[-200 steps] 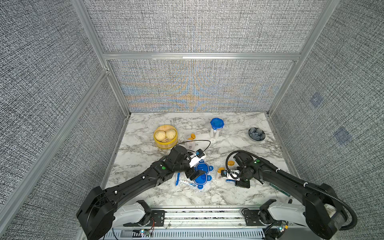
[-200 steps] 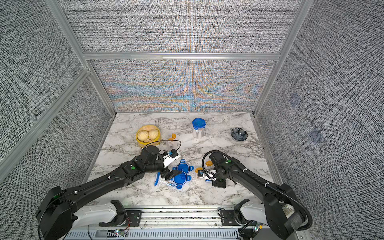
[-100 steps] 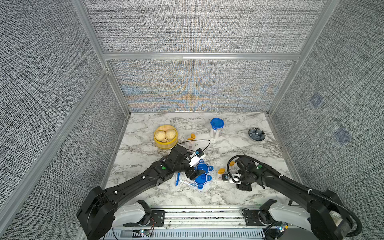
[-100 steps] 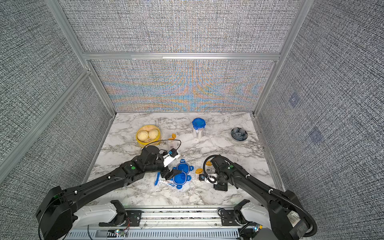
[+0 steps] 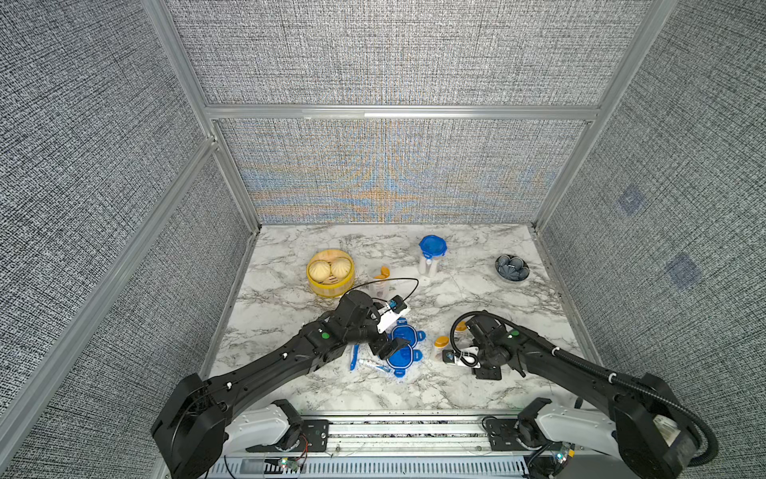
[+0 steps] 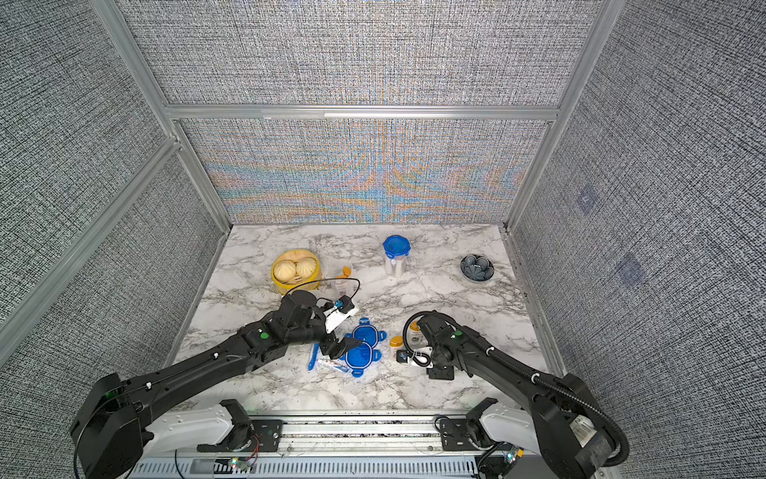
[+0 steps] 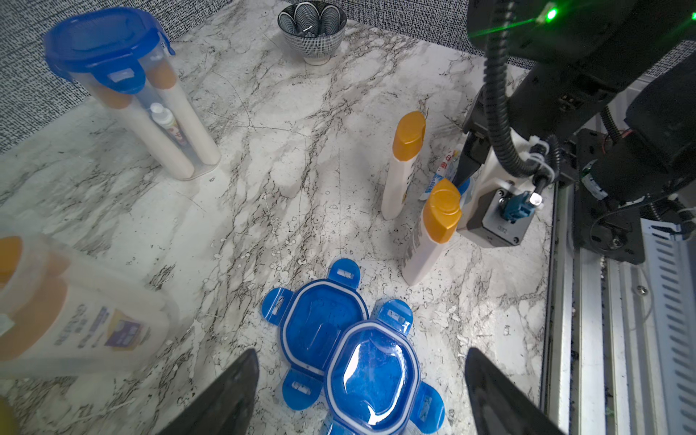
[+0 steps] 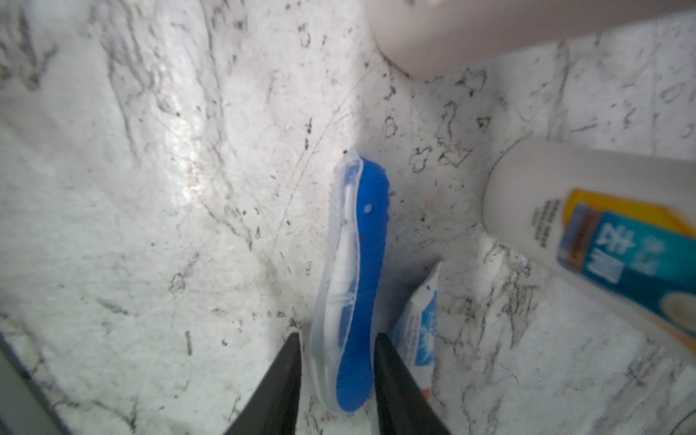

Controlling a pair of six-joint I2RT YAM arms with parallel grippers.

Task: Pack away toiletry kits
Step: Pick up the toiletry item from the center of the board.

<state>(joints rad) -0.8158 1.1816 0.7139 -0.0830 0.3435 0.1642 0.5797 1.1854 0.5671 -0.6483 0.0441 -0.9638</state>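
Marble-look tabletop (image 5: 476,298) inside a grey fabric booth with aluminium framing.

The right gripper (image 8: 337,339) points down at the table. Its jaws sit close on either side of a blue toothbrush (image 8: 354,263) in a clear case, and I honestly can't tell if they're pinching it. A toothpaste tube (image 8: 418,320) lies right beside it. That arm comes in low from the near right corner, with a cable looped over the wrist.

The left gripper (image 7: 361,354) hangs over two loose blue lids (image 7: 324,320), jaws wide apart with nothing in them. Its arm stretches from the near left corner to mid-table, wrist bent down.

Counting up, two tubs are in view:
- The closed tub (image 5: 431,259) at the back holds two bottles and a tube.
- The open tub (image 7: 113,324) by the steamer (image 5: 330,288) has bottles in it.

Two loose bottles (image 5: 441,341) with orange caps stand just beside the right gripper. A second toothbrush (image 5: 354,357) and another tube (image 5: 374,365) lie near the lids. The steamer holds two buns, and one patterned bowl (image 5: 512,268) sits back right.

For labels, there's a teal panel with characters on one bottle, too blurry to read.
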